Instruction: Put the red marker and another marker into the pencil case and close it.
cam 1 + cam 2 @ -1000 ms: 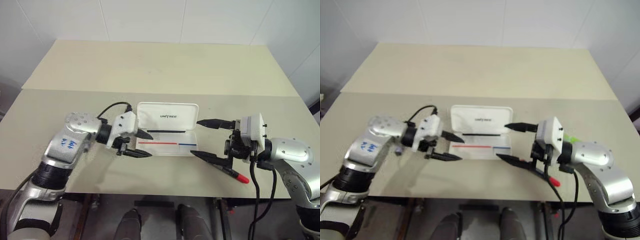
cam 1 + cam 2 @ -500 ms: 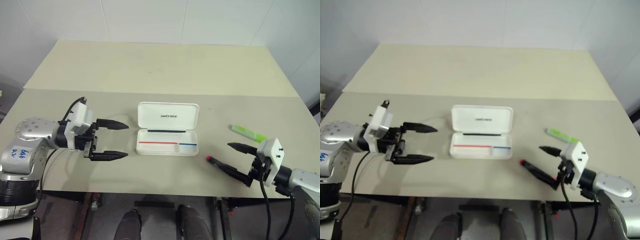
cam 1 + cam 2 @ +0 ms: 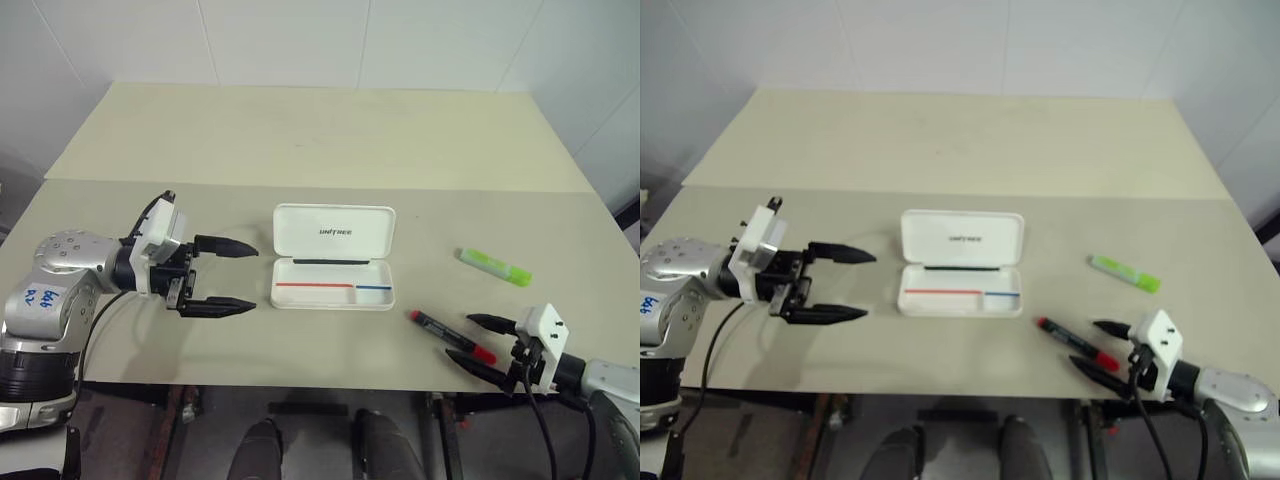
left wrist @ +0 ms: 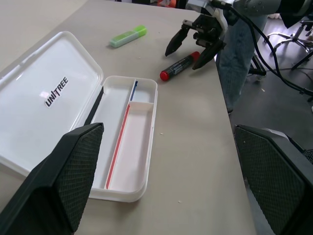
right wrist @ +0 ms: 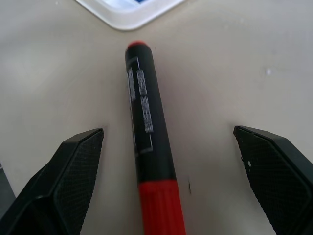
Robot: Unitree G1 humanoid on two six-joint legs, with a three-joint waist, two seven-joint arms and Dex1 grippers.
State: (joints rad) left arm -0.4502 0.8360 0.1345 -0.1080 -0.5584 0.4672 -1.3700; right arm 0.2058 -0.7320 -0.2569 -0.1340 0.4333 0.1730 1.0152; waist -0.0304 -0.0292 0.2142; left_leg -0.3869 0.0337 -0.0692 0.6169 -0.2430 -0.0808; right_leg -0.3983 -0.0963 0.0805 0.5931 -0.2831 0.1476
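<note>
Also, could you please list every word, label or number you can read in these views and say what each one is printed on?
"UNITREE": black print on the inside of the open lid of the pencil case.
Small pale print along the black barrel of the red marker: too blurred to read.
Blue handwritten marks on the left arm's grey shell: not legible.
The green highlighter: no readable text.

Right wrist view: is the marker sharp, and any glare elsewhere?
Right wrist view: marker print blurred, fingers soft. Left wrist view: case lettering crisp, fingers defocused. Head views: even light, soft shadows under the left end effector, no glare.
</note>
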